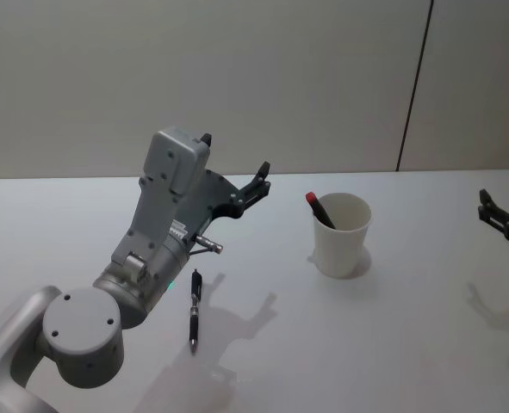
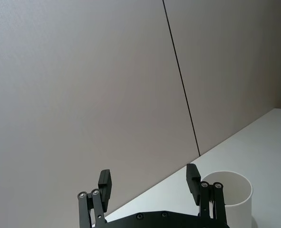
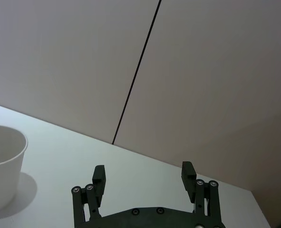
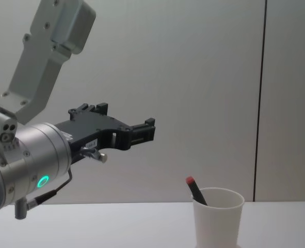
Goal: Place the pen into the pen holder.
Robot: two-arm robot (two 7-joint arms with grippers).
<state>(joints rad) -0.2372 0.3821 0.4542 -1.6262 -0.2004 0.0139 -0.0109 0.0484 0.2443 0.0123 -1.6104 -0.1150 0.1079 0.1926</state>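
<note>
Nearest me, left of the pen holder [image 1: 342, 241] and closer in than it, the black pen [image 1: 194, 310] lies flat on the bench [image 1: 409, 344]. Its long axis runs roughly from me outward, only slightly slanted, tip toward me. My left gripper [image 1: 234, 153] hangs in the air left of the pen holder, above and a little beyond the pen, its jaws spread wide, holding nothing and aimed outward rather than down. So the pen sits below and behind those jaws; I judge the coming move needs the wrist tipped down and drawn back, with the jaws closing across the barrel, not along it. The pen holder stands upright with a red-capped pen [image 1: 317, 206] leaning inside it. Right of the pen holder and well apart, my right gripper [image 1: 495, 213] hovers over the bench, jaws open and empty; the left arm is clearly the nearer one to the pen
</note>
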